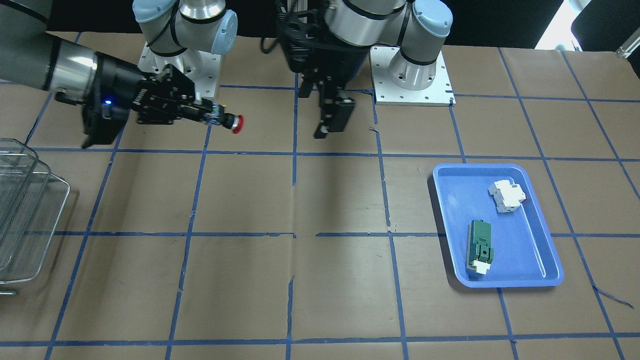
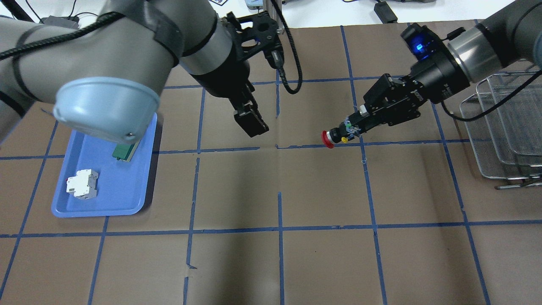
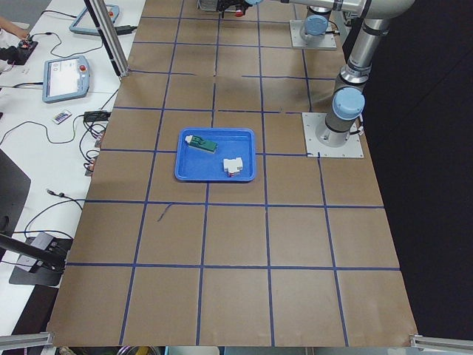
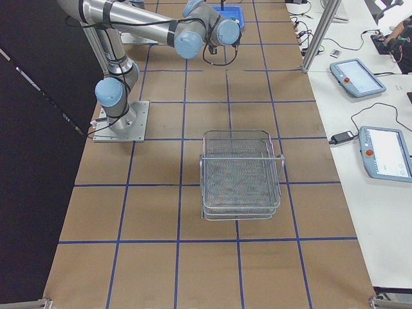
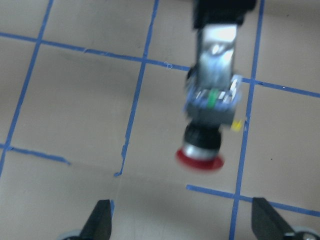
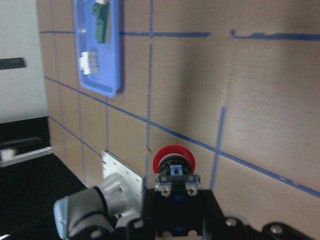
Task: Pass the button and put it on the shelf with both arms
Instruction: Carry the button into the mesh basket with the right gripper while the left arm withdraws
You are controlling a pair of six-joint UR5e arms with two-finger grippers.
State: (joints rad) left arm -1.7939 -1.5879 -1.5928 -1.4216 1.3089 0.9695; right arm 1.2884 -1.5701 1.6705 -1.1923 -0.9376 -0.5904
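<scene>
Jaws of our right gripper [image 2: 349, 129] clamp the button [image 2: 334, 136] by its pale rear block, red cap jutting toward our left gripper [image 2: 252, 123], whose jaws stand wide apart, holding nothing. We see the button above the table [image 2: 322, 254], well apart from the shelf [image 2: 504, 127].

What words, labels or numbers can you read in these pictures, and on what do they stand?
No text reads clearly.
White lettering on the right gripper, which holds the button: too blurred to read.
Teach pendant screen: too small to read.
</scene>
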